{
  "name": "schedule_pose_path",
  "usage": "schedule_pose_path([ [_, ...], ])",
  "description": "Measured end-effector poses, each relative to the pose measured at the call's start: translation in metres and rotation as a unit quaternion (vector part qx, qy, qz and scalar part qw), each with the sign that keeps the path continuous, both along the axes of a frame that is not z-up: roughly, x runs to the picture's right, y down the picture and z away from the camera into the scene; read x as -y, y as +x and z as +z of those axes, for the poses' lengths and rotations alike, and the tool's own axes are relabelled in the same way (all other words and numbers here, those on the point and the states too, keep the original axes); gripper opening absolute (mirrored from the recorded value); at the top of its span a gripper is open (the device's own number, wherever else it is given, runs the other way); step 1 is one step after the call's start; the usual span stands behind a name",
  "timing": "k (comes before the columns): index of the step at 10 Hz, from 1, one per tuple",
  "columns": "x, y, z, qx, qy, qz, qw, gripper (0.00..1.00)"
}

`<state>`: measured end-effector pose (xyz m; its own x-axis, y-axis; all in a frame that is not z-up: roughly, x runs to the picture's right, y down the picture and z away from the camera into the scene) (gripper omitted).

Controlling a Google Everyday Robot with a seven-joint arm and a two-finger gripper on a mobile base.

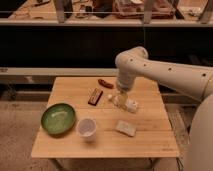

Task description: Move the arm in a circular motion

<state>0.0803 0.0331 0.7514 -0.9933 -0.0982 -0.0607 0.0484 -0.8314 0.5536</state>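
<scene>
The big white arm (165,75) comes in from the right side of the frame and bends down over the middle of the wooden table (150,140). Its gripper (121,99) hangs low near the back middle of the table, just beside a small white thing (132,105). The gripper is open and not holding anything. A dark bar (95,96) lies to its left. A green bowl (58,118) and a cup (87,127) sit lower left. A pale packet (125,128) lies near the front.
</scene>
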Motion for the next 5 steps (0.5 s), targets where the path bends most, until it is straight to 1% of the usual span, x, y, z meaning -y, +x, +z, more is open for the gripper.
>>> schedule_pose_path([
  [2,0.0003,0.0060,0.0011,-0.005,0.002,0.000,1.0000,0.80],
  [5,0.0001,0.0020,0.0007,-0.001,0.002,0.001,1.0000,0.80],
])
